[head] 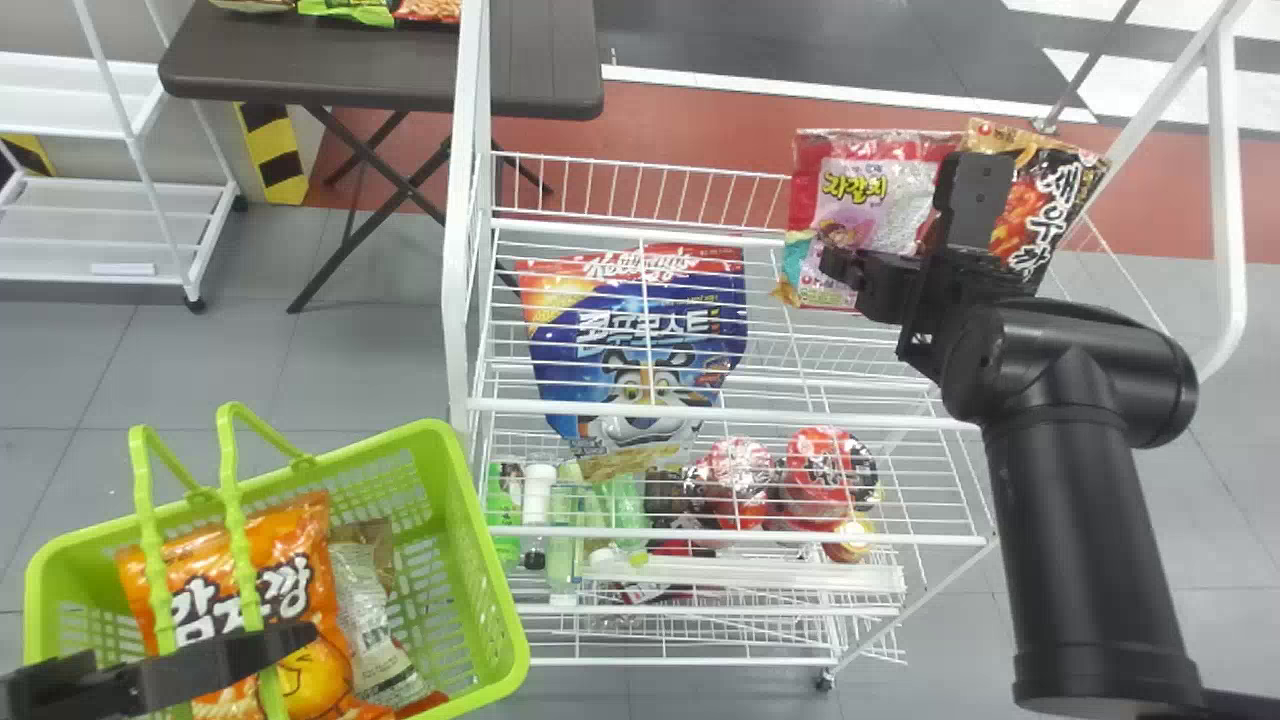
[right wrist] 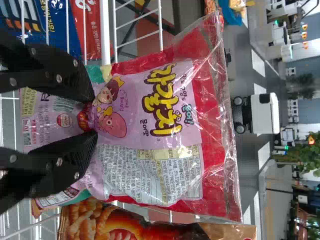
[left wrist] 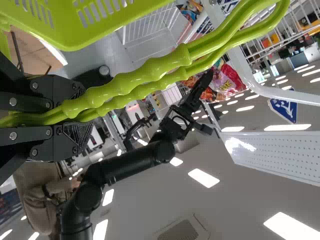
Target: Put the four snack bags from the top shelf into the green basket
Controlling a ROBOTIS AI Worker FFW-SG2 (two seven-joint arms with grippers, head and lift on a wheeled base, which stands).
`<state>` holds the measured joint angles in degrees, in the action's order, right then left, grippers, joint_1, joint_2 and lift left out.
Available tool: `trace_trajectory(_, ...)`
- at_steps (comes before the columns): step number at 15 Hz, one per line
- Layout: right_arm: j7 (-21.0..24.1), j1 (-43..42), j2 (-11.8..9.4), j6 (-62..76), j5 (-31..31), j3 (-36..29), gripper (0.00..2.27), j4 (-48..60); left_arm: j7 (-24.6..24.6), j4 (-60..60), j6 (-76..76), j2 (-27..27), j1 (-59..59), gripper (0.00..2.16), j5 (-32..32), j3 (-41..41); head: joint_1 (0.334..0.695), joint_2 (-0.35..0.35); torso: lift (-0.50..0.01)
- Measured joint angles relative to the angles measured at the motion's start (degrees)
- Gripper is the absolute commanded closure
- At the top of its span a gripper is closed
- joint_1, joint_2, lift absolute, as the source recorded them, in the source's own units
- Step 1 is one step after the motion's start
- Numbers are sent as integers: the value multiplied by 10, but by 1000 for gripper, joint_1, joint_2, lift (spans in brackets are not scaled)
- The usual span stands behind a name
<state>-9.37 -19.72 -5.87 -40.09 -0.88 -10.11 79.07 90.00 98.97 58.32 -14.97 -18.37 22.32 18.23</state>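
One pink snack bag [right wrist: 160, 110] between right tool's closing jaws, black snack bag [head: 1060, 205] beside it. Left tool [left wrist: 80, 117] clamped on basket handles [left wrist: 150, 70]. Pick step; next: lift clear, lower into green basket [head: 506, 610].

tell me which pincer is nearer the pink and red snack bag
Right. The right pincer is closing on the pink and red snack bag, while the left pincer is well off to the left, holding the green basket's handles.
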Motion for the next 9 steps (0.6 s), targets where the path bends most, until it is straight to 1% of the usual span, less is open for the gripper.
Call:
trace_trajectory(3,0,7,1,-5,-5,0,2260,20,0,0,0,-1,-1,2148,0,3,695,-165,0)
trace_trajectory(5,0,24,1,-18,-17,-3,2260,59,0,-1,0,0,-2,2148,0,5,695,-161,0)
trace_trajectory(7,0,60,2,-54,-41,-4,2260,134,0,-2,0,0,-2,2148,0,6,695,-154,0)
trace_trajectory(9,0,107,3,-111,-69,0,2260,239,0,-5,0,0,0,2148,0,6,695,-139,0)
